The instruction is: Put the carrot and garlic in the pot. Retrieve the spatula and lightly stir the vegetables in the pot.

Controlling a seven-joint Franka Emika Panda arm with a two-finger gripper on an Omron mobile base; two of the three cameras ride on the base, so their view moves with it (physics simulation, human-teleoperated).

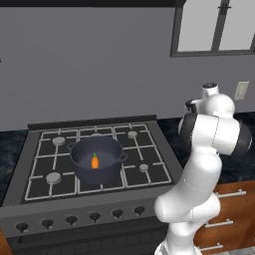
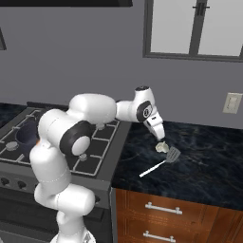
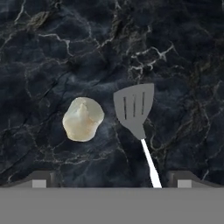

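- On the stove [image 1: 35,164]: pot [image 1: 96,160] sits over the middle burners, carrot [image 1: 94,161] upright inside it.
- On the dark marble counter [image 2: 209,161] right of the stove: garlic [image 3: 83,119] lies just beside the spatula [image 3: 134,111] blade, apart from it; the pale handle runs away from the bulb.
- Gripper [image 2: 161,138] hangs above the garlic, jaws spread wide, holding nothing; finger tips [image 3: 40,180] flank both items in the hand view.
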